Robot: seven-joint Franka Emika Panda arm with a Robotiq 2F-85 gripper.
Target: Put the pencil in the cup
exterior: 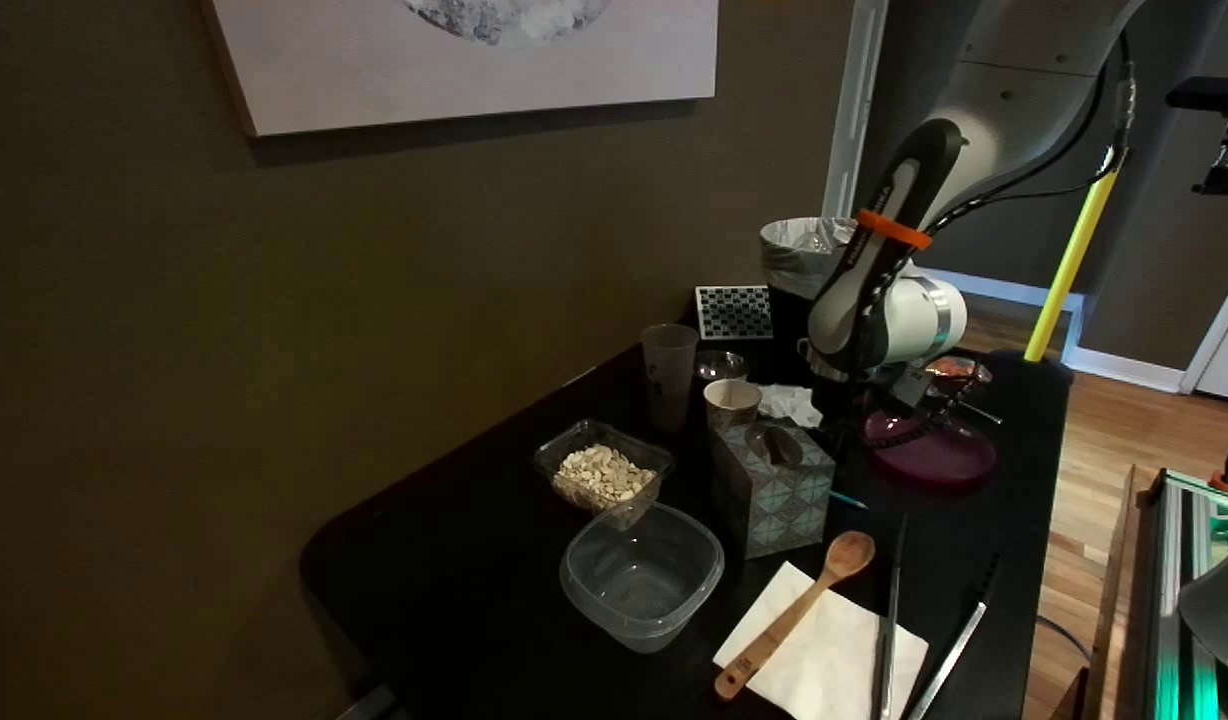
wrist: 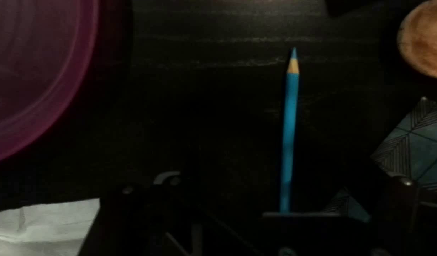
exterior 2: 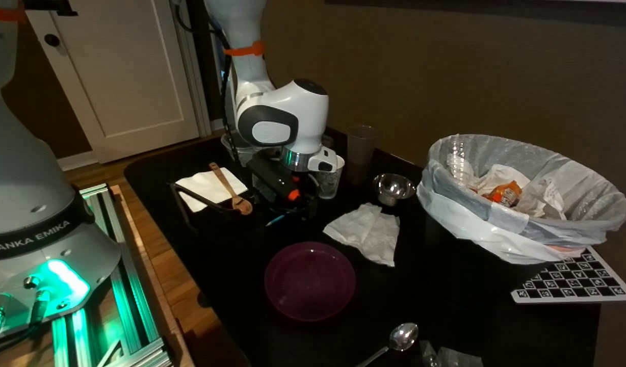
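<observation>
A blue pencil (wrist: 290, 117) lies on the black table; its tip points up in the wrist view and its other end is hidden under the gripper body. It also shows in both exterior views (exterior: 849, 499) (exterior 2: 276, 220), beside the tissue box. A patterned paper cup (exterior: 731, 410) stands upright behind the tissue box; it shows partly behind the arm in an exterior view (exterior 2: 329, 183). A tall translucent cup (exterior: 668, 375) stands near the wall. My gripper (wrist: 288, 177) is open above the table, its dark fingers apart on either side of the pencil, touching nothing that I can see.
A tissue box (exterior: 774, 500) stands close to the pencil and the cup. A purple plate (exterior 2: 310, 281), crumpled tissue (exterior 2: 366, 232), metal bowl (exterior 2: 393, 189), wooden spoon (exterior: 794, 612), tongs (exterior: 949, 655), clear containers (exterior: 642, 580) and a lined trash bin (exterior 2: 522, 183) are around.
</observation>
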